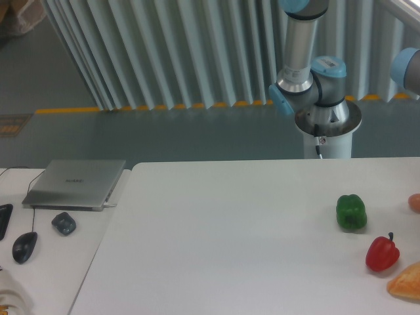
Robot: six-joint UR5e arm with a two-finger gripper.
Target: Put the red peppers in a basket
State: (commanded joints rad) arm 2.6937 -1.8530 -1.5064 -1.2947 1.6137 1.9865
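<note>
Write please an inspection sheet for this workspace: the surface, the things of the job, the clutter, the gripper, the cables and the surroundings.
Surface: white table, bare in its middle.
Job's things: red pepper stands near the right edge, stem up; no basket in view.
Clutter: green pepper behind the red one, apart from it; orange-tan wedge at the right edge; orange item cut off by the frame.
Gripper: not in view; only the arm base and lower joints show.
Cables: thin cable at the arm base.
Surroundings: side desk with closed laptop, mouse, small dark object; corrugated wall; yellow floor line.
</note>
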